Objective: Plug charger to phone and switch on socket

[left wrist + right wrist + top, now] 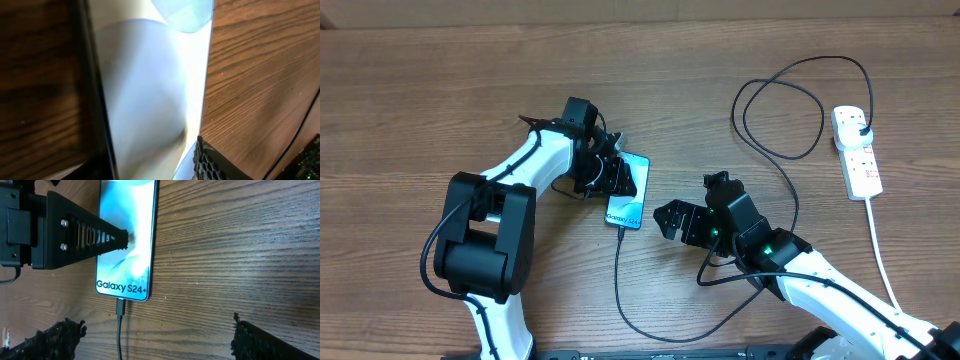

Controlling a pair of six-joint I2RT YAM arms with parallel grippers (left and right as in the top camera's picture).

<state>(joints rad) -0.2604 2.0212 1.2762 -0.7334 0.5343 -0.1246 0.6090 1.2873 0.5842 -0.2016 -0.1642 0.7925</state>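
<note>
The connector sits at the phone's near end, just under the "Galaxy" text. I judge the charger is in, so the step left is the switch on the socket.

The phone lies mid-bench, screen lit and face up. The socket lies at the far right of the bench, well apart from both arms. From my right pincer it is off to the right and further away from the robot. Its long axis runs roughly away from the robot, tilted a little. The charger's plug is in the far outlet and the white cord trails back toward the robot's side.

The right arm is clearly the nearer one, and the left would have to cross the phone and the cable loop to get there. The right pincer is spread wide with nothing between its tips, and it faces the phone rather than the socket, so I expect a swing to the right.

The left pincer is over the phone's left edge, with one finger lying across the screen. Its jaws are partly apart, and I cannot tell whether they clamp the phone or only rest on it.

The red switch marks are too small for me to read their position.
</note>
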